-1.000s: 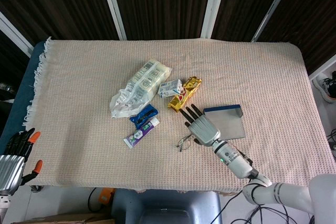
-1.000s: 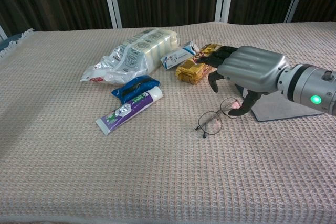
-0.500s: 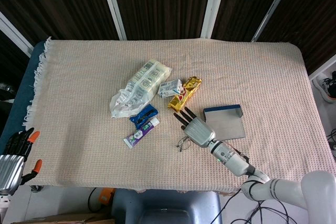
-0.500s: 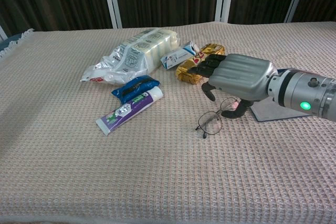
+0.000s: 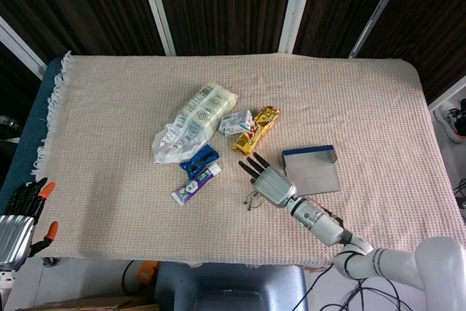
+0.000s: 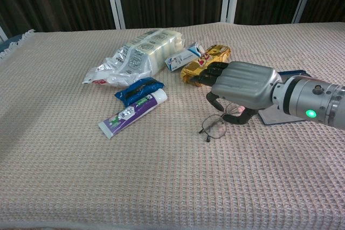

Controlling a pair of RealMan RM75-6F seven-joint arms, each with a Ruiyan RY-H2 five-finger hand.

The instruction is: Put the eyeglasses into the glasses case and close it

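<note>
Right hand, silver-backed with dark fingers, hangs palm-down directly over the thin wire-framed eyeglasses, its fingers stretched forward toward the snacks and its thumb curled down by the frame; whether any finger actually touches or pinches the eyeglasses cannot be told from either view. In the head view the same hand covers most of the eyeglasses, leaving only 1 lens rim showing at its near-left edge. The eyeglasses lie on the beige woven tablecloth, just left of the flat grey glasses case with a dark blue edge, which lies beside the right wrist. Beyond the fingertips sit a gold foil snack packet, a small white-and-blue carton, a clear plastic bag of white packets, a blue wrapper and a purple-and-white tube. Left hand, with dark fingers and orange tips, sits off the table's near-left corner, fingers apart and holding nothing.
</note>
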